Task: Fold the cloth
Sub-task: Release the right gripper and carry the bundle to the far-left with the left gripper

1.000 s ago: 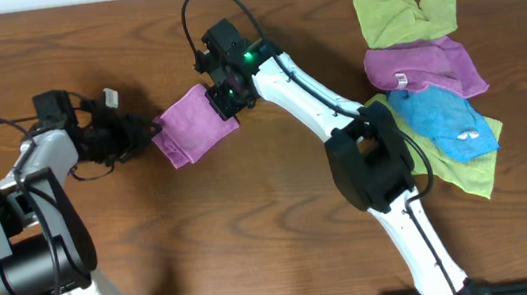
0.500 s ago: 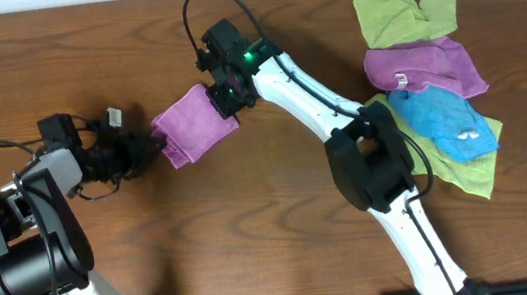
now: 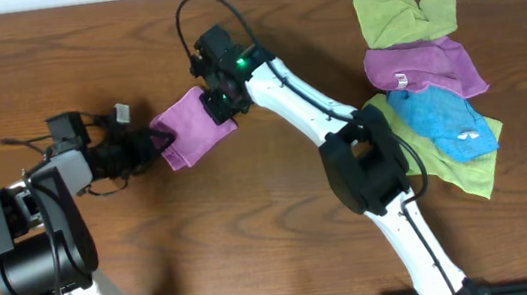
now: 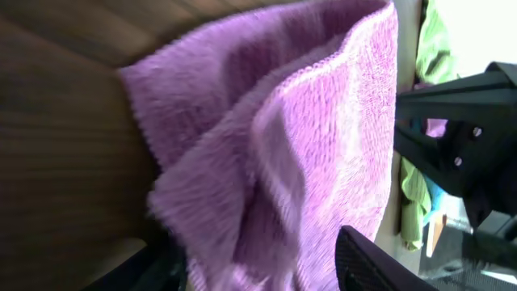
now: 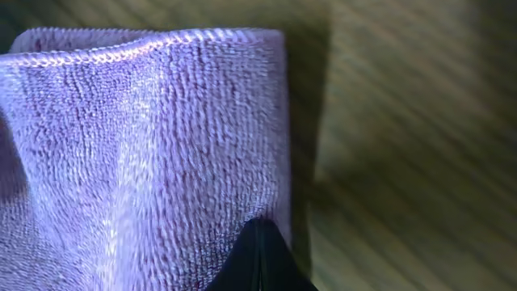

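Note:
A folded purple cloth [image 3: 191, 128] lies on the wooden table left of centre. My left gripper [image 3: 155, 141] is at its left corner. In the left wrist view the cloth [image 4: 275, 137] fills the middle of the frame and bunches between my left gripper's [image 4: 258, 271] spread fingers, which stand open around it. My right gripper [image 3: 219, 105] is at the cloth's upper right corner. In the right wrist view its tips [image 5: 260, 242] are shut together on the cloth [image 5: 145, 145] near its right edge, which casts a shadow on the table.
A pile of cloths lies at the right: a green one [image 3: 397, 5], a purple one [image 3: 425, 69], a blue one [image 3: 442, 124] and another green one [image 3: 460, 174] underneath. The right arm's base stands beside them.
My left arm has swung down and toward the cloth, its gripper staying at the left corner. My right gripper has barely moved at the cloth's upper corner.

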Controlling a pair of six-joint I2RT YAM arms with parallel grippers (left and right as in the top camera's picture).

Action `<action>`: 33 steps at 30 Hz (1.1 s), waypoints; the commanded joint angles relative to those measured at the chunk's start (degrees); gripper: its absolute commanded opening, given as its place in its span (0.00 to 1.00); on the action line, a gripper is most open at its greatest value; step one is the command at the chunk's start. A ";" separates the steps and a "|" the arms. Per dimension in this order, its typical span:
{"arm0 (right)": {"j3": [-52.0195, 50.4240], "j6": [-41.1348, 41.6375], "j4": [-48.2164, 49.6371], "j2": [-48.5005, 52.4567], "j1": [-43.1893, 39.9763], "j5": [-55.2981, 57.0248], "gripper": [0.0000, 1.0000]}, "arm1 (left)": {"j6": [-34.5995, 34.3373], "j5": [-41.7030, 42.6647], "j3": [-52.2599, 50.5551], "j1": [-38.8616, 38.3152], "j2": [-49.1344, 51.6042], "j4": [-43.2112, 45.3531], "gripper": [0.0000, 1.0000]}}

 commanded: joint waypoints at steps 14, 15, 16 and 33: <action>0.59 2.21 -3.39 0.76 -1.84 -1.29 0.01 | -3.89 -8.44 -1.18 -3.48 0.87 0.39 0.06; 0.83 2.21 -4.02 0.42 -2.47 -1.22 0.01 | -4.44 -8.41 -1.18 -3.48 0.87 0.94 0.06; 1.07 2.23 -4.63 -0.02 -3.17 -0.63 0.01 | -5.70 -8.39 -1.16 -3.48 0.87 1.88 0.06; 1.18 1.73 -11.54 -12.79 -8.94 5.81 0.01 | -51.63 -25.59 6.91 2.99 0.90 45.53 0.06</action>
